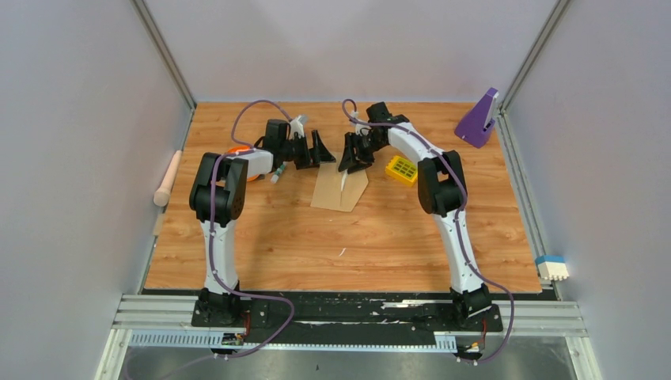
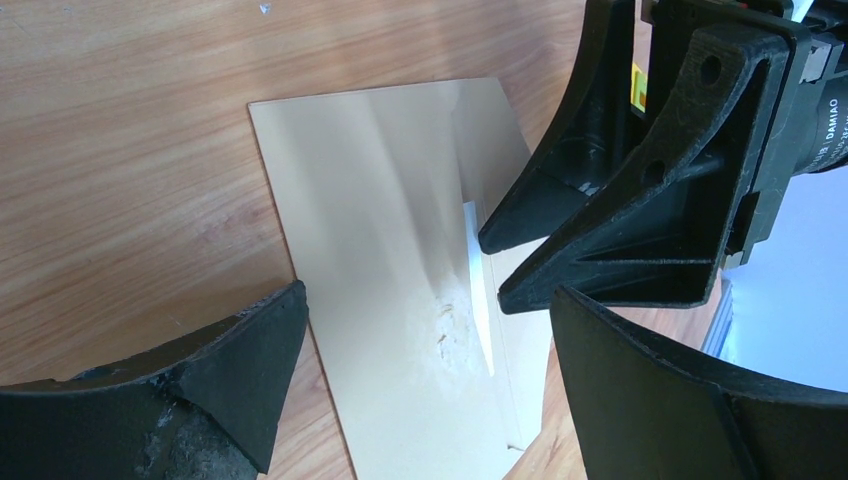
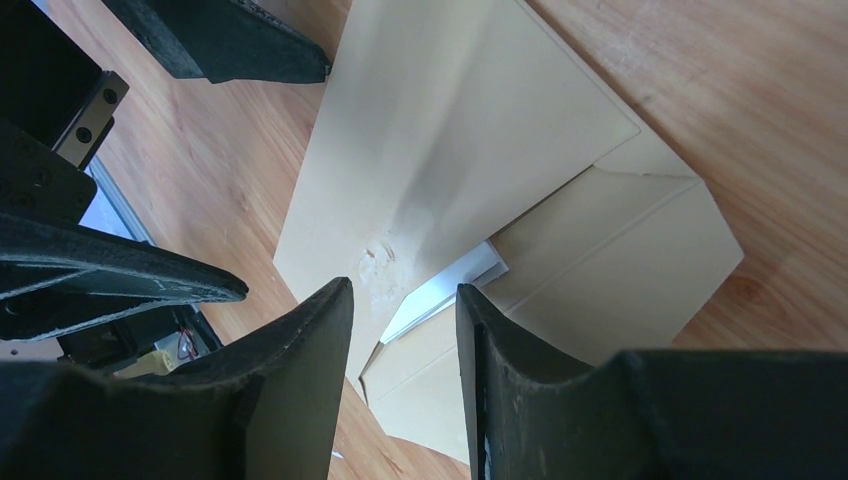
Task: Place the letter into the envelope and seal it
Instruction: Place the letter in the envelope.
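The tan envelope (image 1: 339,191) (image 2: 380,220) (image 3: 470,140) lies flat mid-table, its flap (image 3: 620,250) folded open. Only a thin white strip of the letter (image 1: 344,180) (image 2: 481,285) (image 3: 450,283) shows at the envelope's mouth; the rest is hidden inside. My left gripper (image 1: 320,150) (image 2: 428,305) hangs wide open over the envelope's left part, holding nothing. Just above the mouth and the letter's edge, my right gripper (image 1: 354,160) (image 3: 403,290) stands partly open with nothing between its fingers. The two grippers face each other closely.
A yellow block (image 1: 401,169) sits right of the envelope and a purple stand (image 1: 478,119) at the back right. An orange object (image 1: 237,150) and a marker (image 1: 278,172) lie by the left arm. A wooden roller (image 1: 167,178) rests at the left edge.
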Controlling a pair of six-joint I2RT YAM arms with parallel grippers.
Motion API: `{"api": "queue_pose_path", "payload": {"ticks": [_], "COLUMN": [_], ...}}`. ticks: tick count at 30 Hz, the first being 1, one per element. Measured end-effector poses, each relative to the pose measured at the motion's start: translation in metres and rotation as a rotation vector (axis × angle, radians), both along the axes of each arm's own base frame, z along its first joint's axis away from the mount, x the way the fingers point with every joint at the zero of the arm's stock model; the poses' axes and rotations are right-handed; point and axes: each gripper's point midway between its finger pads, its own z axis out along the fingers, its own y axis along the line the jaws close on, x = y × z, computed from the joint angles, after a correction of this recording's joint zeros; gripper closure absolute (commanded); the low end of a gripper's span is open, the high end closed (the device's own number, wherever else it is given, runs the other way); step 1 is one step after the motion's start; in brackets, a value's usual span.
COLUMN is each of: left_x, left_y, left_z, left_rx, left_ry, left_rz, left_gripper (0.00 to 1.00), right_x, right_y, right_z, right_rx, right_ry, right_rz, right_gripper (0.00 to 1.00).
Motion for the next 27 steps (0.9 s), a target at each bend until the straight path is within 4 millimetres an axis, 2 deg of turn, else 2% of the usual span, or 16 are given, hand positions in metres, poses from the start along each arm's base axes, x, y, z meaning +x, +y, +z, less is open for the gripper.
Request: {"api": "queue_pose_path", "payload": {"ticks": [13, 27], "left_x": [-0.0013, -0.0021], "left_y": [-0.0008, -0.0012], "left_z": [0.0001, 0.0], "left_rx": [-0.008, -0.014], "left_ry": [0.007, 0.013], "left_rz": [-0.001, 0.001], "left_gripper": [0.0, 0.0], "right_x": [0.0041, 0.0014], "right_y": [-0.0024, 0.0041], "right_z": [-0.0028, -0.003], "right_rx": [-0.021, -0.018], "right_ry": [-0.019, -0.024], "right_rz": [-0.01, 0.004], "right_gripper": [0.56, 0.56]}}
